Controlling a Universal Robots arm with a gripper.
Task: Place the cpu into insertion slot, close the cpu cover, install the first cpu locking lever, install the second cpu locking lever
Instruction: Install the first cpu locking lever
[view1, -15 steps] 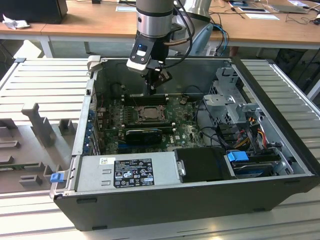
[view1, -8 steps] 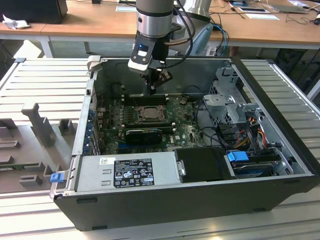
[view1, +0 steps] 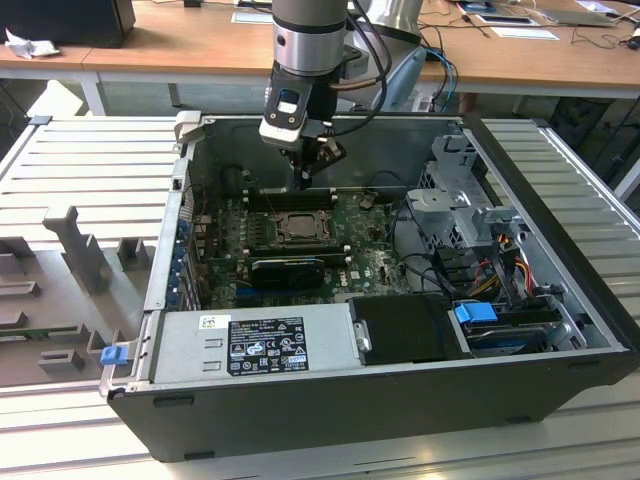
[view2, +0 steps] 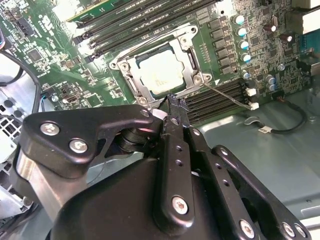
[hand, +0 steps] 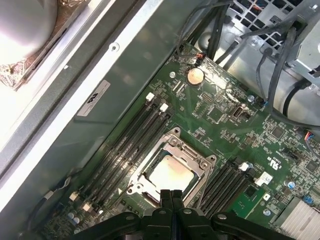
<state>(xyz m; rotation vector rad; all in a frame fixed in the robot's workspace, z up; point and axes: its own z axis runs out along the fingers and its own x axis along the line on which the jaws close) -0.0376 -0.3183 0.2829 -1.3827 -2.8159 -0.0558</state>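
Cpu (view2: 162, 75) sits flat in the insertion slot (view1: 282, 233), its pale metal top showing through the square window of the cpu cover (view2: 193, 59). The cover lies down over it, framing the chip on all four sides in both wrist views. The slot is near the centre of the exterior view, on the green motherboard (view1: 375, 262) inside the open computer case (view1: 560, 300).

My gripper (view1: 304, 180) hangs over the board in the upper middle of the exterior view, just behind the slot and a little above it. In the second wrist view the gripper's tips are just beside one edge of the cover; I cannot tell whether they touch it. My fingers (hand: 168, 196) are pressed together, with only a thin seam between them and nothing visibly held.

A thin wire lever (view2: 227, 95) runs from one corner of the cover out over the black memory slots (view2: 220, 102) next to it. I cannot tell whether it is hooked down. More memory slots (hand: 125, 145) flank the other side of the slot, and a round coin battery (hand: 195, 76) sits farther along the board.

In the lower middle of the exterior view, a grey power supply (view1: 260, 340) spans the near side of the case. A bundle of coloured cables (view1: 500, 265) lies toward the exterior view's right.
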